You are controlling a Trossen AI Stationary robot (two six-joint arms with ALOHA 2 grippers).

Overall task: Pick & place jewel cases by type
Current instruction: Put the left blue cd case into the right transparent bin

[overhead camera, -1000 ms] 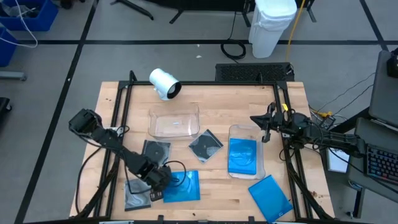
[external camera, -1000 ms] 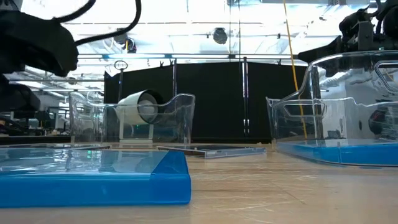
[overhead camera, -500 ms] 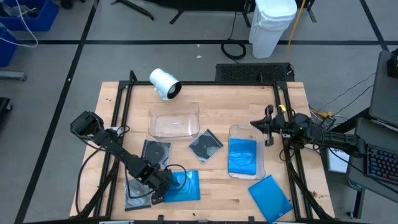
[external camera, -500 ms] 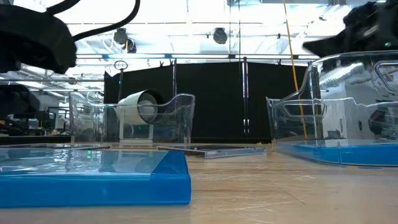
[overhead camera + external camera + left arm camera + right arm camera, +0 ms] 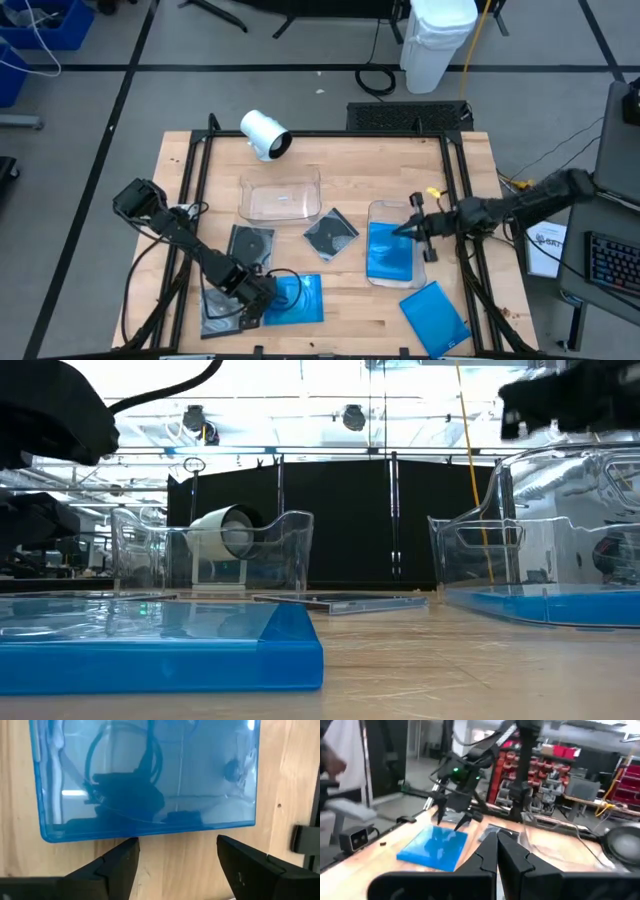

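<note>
Blue plastic fills the near edge of the table: one blue case (image 5: 436, 315) lies at the front right corner, turned askew to the table edge, and a second blue case (image 5: 293, 298) lies flat at front left, its edges nearly square to the table. The left gripper (image 5: 258, 297) hangs just over that second case's left edge with its fingers (image 5: 120, 862) spread apart and nothing between them. Just beside it, further left, a grey case (image 5: 222, 309) lies flat, and a little farther back sits another grey case (image 5: 249, 243).

Mid-table, a third grey case (image 5: 330, 235) lies rotated like a diamond, corners pointing along the table's axes. To its right, a clear tray (image 5: 424, 262) holds the third blue case (image 5: 388, 249), long side running front to back. The right gripper (image 5: 421, 227) hovers over that tray's right side, fingers pressed together and empty.

Farther back, a second clear tray (image 5: 280, 182) holds nothing that can be seen.

By my reading, one case of six is sorted (the blue one); two blue and all three grey remain.
</note>
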